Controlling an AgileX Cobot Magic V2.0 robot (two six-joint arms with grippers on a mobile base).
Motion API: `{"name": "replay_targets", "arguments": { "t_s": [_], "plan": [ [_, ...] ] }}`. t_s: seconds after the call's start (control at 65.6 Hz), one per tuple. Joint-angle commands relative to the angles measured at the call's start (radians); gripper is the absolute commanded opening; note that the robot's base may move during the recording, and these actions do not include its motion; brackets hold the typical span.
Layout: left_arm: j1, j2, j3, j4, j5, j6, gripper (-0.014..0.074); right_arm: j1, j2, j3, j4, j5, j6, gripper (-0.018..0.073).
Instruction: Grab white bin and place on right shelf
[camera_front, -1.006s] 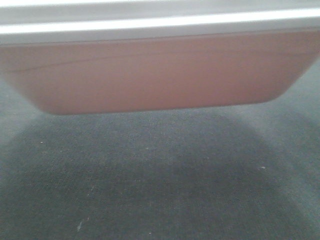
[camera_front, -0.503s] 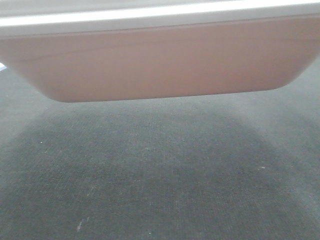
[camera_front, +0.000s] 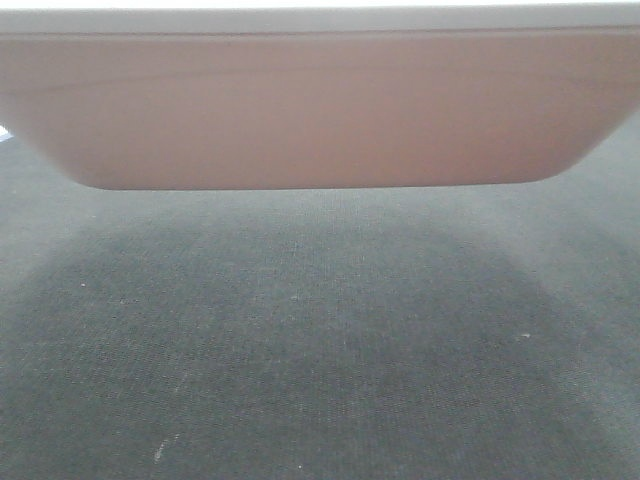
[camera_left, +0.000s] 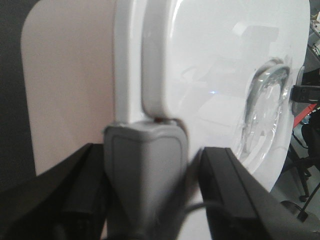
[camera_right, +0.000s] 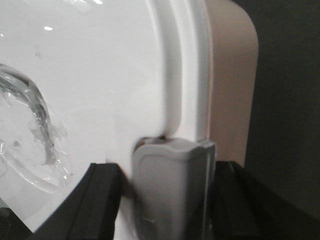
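You're looking at the white bin (camera_front: 320, 110) hanging level, its milky pinkish wall and rounded lower corners filling the front view. Its glossy white lid (camera_left: 210, 60) is on, with the recessed handle (camera_left: 265, 105) showing and a grey latch (camera_right: 172, 185) at each end.

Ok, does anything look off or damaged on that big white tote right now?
Mostly fine: the milky pinkish-white plastic tote hangs level above the dark carpet. Only oddity: what looks like crinkled clear film over its recessed handle.
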Motion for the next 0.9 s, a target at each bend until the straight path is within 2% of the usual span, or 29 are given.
{"name": "replay_targets", "arguments": {
  "t_s": [0.0,0.884],
  "plan": [
    [-0.014,-0.019,-0.038,-0.210,0.152,0.010,0.0248,0.010,-0.012,-0.037,0.158,0.136,-0.007,0.0428],
    [-0.014,-0.019,-0.038,-0.217,0.152,0.010,0.0248,0.010,-0.012,-0.037,0.159,0.120,-0.007,0.0428]
  ]
}}
